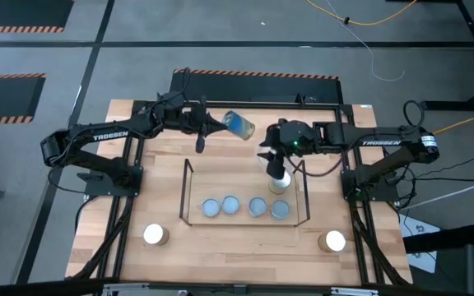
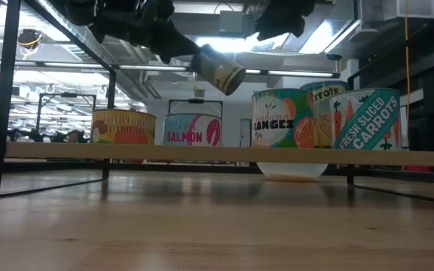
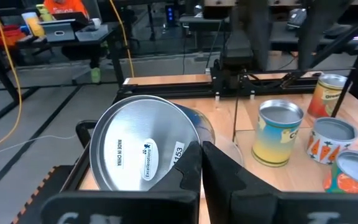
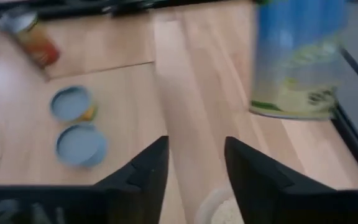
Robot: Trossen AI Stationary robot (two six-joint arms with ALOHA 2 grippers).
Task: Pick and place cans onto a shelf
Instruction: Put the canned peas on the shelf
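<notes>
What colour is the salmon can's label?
Pink and teal, on the salmon can; clearest in the low view.

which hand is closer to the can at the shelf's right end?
Right. The right hand hangs just above the shelf's back right corner, close behind that can. The left hand is off beyond the shelf's back left, holding a tilted can.

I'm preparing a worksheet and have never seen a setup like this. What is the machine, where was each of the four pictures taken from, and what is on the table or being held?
It is a robot with two dark arms at a wooden table. One picture looks straight down, one looks level across the tabletop, and two come from cameras on the wrists. A low black wire shelf carries five cans. Two more cans stand nearer the front edge. The left gripper holds a tilted can in the air. The right gripper, fingers apart, hovers above a can at the shelf's back edge.
</notes>
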